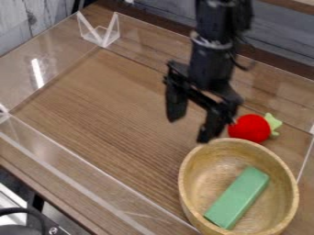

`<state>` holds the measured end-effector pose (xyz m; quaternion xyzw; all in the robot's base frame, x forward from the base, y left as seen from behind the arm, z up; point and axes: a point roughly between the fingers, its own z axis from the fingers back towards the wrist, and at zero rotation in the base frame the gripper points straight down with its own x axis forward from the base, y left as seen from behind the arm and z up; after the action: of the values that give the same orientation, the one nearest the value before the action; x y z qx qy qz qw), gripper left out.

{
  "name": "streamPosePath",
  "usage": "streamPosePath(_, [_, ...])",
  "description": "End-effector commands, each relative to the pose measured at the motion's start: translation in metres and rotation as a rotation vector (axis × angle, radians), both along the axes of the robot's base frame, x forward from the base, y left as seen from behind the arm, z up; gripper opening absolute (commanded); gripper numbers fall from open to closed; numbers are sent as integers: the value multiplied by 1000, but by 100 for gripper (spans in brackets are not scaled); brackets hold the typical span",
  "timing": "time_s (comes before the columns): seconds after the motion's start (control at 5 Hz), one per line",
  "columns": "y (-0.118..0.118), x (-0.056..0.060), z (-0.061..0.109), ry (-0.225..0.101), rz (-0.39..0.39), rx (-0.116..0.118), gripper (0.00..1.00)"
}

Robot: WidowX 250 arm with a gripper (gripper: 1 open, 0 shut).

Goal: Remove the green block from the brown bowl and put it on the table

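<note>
Mint-green elongated rectangular block [238, 196] is seen lying flat in the round, shallow light-tan wooden bowl [192, 182], thick-rimmed, set on the brown wood-grain bench [105, 115]. Black jaws [193, 124] are held wide apart over the bench, blurred, with fine detail lost. The red strawberry-like toy with green leaves [251, 128] is seen just beside the bowl; the arm is cut off at the top edge.

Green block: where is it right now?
The green block lies inside the brown bowl at the camera view's lower right, below the red strawberry-like toy.
</note>
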<state>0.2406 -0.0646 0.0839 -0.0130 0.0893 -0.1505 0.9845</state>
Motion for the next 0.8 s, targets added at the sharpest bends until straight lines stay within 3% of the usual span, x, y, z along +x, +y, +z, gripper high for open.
streamPosePath(0.0, [-28, -4, 10, -78, -74, -26, 100])
streamPosePath(0.2, [-49, -11, 3, -80, -150, -40, 100])
streamPosePath(0.6, [-71, -18, -12, -80, -221, -59, 100])
